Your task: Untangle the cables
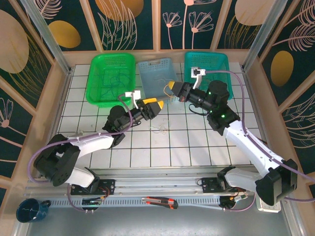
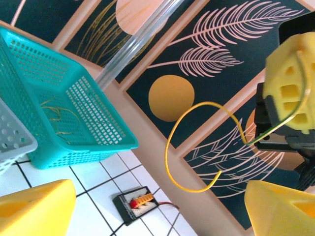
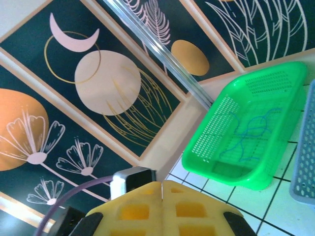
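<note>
Left wrist: thin yellow cable (image 2: 170, 147) curls from clamped right gripper (image 2: 294, 98); left gripper (image 2: 157, 209) wide

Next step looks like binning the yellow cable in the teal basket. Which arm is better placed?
Right. The right gripper is shut on the yellow cable, and the teal basket sits on its side of the table. The left gripper is open and empty.

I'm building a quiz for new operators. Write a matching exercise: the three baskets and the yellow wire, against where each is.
1 green plastic mesh basket
2 grey-blue plastic mesh basket
3 teal plastic mesh basket
4 thin yellow wire

a back row, right
b pinched in the right end effector
c back row, left
d back row, middle

Pairs: 1-c, 2-d, 3-a, 4-b
</note>
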Robot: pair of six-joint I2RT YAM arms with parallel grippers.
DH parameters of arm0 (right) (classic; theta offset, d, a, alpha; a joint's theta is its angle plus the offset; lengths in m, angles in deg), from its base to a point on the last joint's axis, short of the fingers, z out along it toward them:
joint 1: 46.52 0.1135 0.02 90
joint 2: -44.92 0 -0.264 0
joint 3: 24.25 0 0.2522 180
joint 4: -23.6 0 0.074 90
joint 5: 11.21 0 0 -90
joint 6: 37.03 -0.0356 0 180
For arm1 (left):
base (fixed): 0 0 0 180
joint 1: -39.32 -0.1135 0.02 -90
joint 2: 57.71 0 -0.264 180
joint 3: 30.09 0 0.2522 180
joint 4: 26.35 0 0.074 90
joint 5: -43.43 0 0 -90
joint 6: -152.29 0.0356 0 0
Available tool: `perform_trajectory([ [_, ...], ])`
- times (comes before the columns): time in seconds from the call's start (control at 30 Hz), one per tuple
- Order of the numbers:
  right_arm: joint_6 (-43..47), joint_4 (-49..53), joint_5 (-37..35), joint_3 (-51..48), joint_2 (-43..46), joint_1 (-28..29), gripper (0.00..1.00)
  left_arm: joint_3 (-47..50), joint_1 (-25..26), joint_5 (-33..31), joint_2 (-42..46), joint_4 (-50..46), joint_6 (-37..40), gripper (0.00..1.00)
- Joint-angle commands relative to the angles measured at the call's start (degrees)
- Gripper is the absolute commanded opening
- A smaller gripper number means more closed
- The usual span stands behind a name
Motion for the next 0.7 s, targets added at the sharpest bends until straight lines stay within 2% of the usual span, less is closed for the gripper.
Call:
perform_trajectory([
  [0.0, -2.57, -5.4, 2.01, -1.22, 1.26, -0.18, 0.0, -2.69, -0.03, 2.84, -2.3, 4.99, -4.03, 0.87],
  [0.27, -3.66, -7.22, 2.45, -2.17, 1.08, 0.39, 0.0, -4.83, -0.08, 4.12, -6.28, 8.26, -7.68, 0.84],
  [0.67, -4.51, -9.11, 2.53, -2.53, -0.4, 1.09, 0.0, -6.29, 1.08, 4.47, -8.6, 9.6, -8.93, 0.79],
])
